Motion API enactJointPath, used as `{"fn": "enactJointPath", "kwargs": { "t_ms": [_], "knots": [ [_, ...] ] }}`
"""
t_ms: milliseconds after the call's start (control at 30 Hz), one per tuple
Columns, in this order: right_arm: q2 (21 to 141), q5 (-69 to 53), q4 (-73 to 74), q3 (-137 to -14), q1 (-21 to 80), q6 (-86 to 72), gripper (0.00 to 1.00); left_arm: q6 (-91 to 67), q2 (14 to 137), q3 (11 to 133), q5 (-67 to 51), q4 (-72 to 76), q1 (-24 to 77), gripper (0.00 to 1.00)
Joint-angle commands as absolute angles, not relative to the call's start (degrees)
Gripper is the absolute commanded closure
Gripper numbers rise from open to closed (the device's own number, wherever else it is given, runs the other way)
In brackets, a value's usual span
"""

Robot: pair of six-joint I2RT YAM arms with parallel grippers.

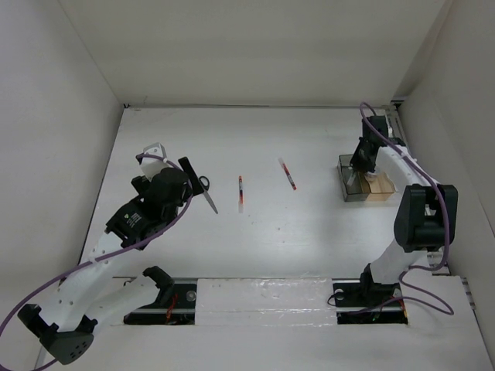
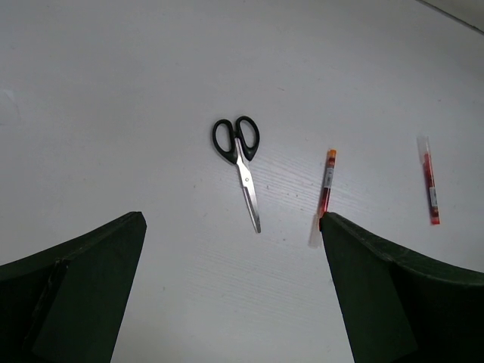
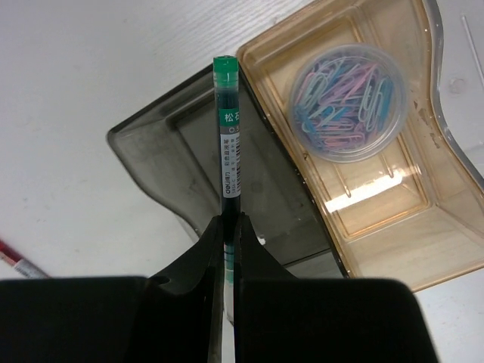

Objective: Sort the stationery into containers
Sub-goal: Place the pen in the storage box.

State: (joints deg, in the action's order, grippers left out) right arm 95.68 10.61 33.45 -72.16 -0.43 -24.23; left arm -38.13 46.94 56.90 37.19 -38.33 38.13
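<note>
Standing by the white table [image 1: 309, 247], I see two robot arms working at opposite sides.

The left gripper [image 2: 231, 218] hangs above the tabletop with its dark fingers spread wide and nothing between them. Below it, flat on the table, lie small black-handled scissors with grey blades [image 2: 240, 162], closed.

To their right lie two thin red-and-white pens, well apart from each other: the nearer pen [image 2: 326, 185] and the farther pen [image 2: 429, 181].

At the far right, the right gripper [image 3: 231, 223] is pinched tight on a thin dark green pen [image 3: 228, 136]. The pen juts forward over the small rectangular plastic desk organizer. It is over the dark grey compartment, at an angle to the edge where that meets the tan compartment [image 3: 363, 219]. Whether the pen touches the plastic I cannot tell.

A round clear tub of pastel paper clips [image 3: 344, 102] sits in the tan compartment.
</note>
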Motion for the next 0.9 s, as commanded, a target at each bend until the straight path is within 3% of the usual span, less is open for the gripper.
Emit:
{"fn": "enactJointPath", "kwargs": {
  "t_ms": [0, 800, 867],
  "knots": [
    [96.77, 15.99, 34.54, -73.21, 0.62, -24.43, 1.00, -36.83, 47.72, 57.39, 36.13, -36.04, 37.97, 0.00],
    [99.58, 19.86, 36.65, -71.54, 5.36, -24.96, 1.00, -36.30, 47.20, 56.87, 35.60, -36.04, 37.97, 0.00],
    [99.58, 20.65, 36.65, -71.54, 5.36, -25.48, 0.93, -36.30, 47.20, 56.87, 35.60, -36.04, 37.97, 0.00]
  ]
}}
